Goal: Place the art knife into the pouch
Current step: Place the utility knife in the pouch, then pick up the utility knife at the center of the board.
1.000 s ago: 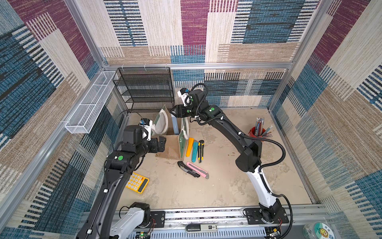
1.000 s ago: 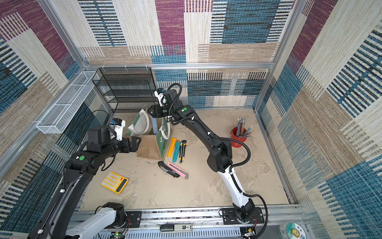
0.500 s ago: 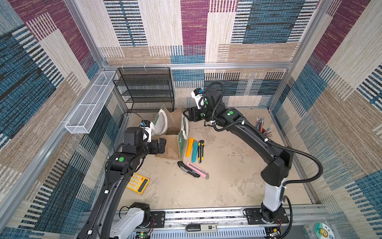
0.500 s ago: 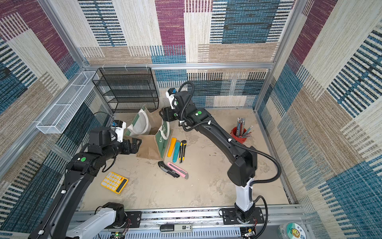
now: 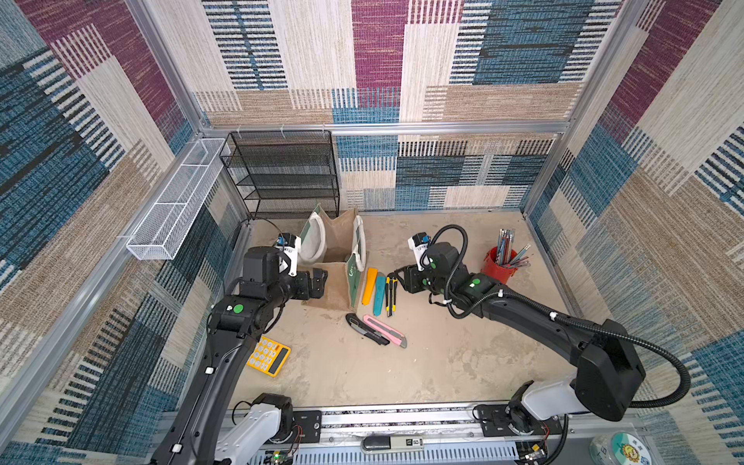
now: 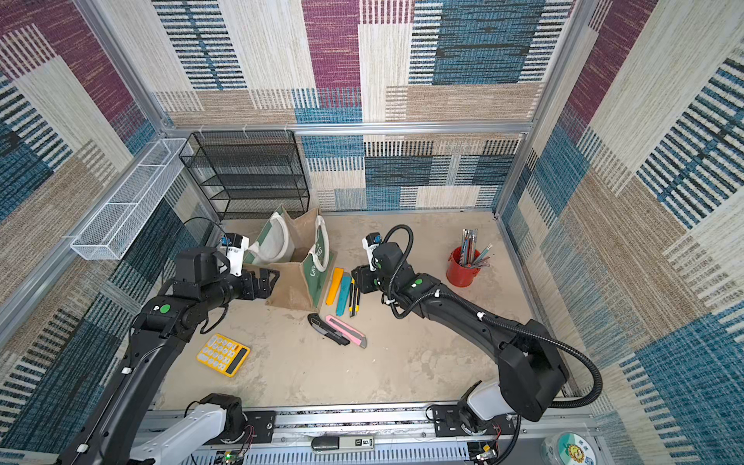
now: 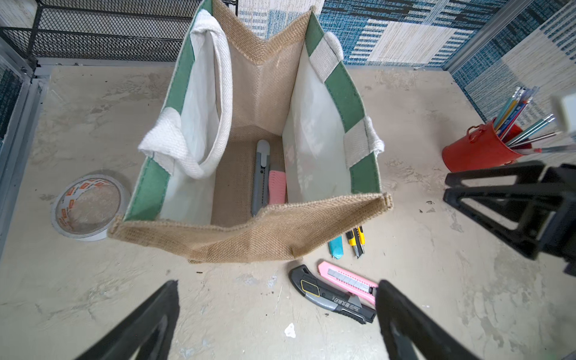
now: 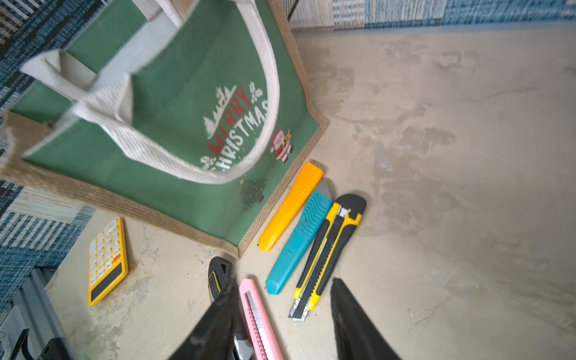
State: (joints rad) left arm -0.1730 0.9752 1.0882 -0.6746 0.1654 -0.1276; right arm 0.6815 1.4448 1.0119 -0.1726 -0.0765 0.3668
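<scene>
Withdrawn from above the pouch [image 5: 332, 282] over the last second, the right end effector [image 5: 396, 279] is still moving, well above the table, by the row of knives on the pouch's side toward that arm. Its jaws stand partly apart, narrower than before, with nothing between them. Left end effector [image 5: 318, 282] is unmoved, spread wide and empty, just beside the pouch's near burlap wall.

Progress: the left wrist view shows two knives lying on the pouch floor, a grey knife [image 7: 261, 174] and a pink-grip knife [image 7: 277, 187]. Five remain on the table [image 5: 443, 354]. Orange knife [image 8: 293, 205], teal knife [image 8: 299, 243] and yellow-black knife [image 8: 327, 252] lie in a row just beside the green panel. Black knife [image 7: 330, 296] and pink knife [image 8: 258, 318] lie side by side nearer the rail. Judgement: partly done; the right arm looks to be heading for another pick.

Surface: beige, mottled, scuffed, with specks near the pouch. It also carries a calculator [image 5: 269, 356], a red cup [image 5: 498, 269] of pencils and a tape roll [image 7: 88, 207] beside the pouch.

Room: patchwork woven wall panels in a metal frame, a black mesh shelf [image 5: 282, 173] at the back and a white wire basket [image 5: 177, 201] on the side wall.
</scene>
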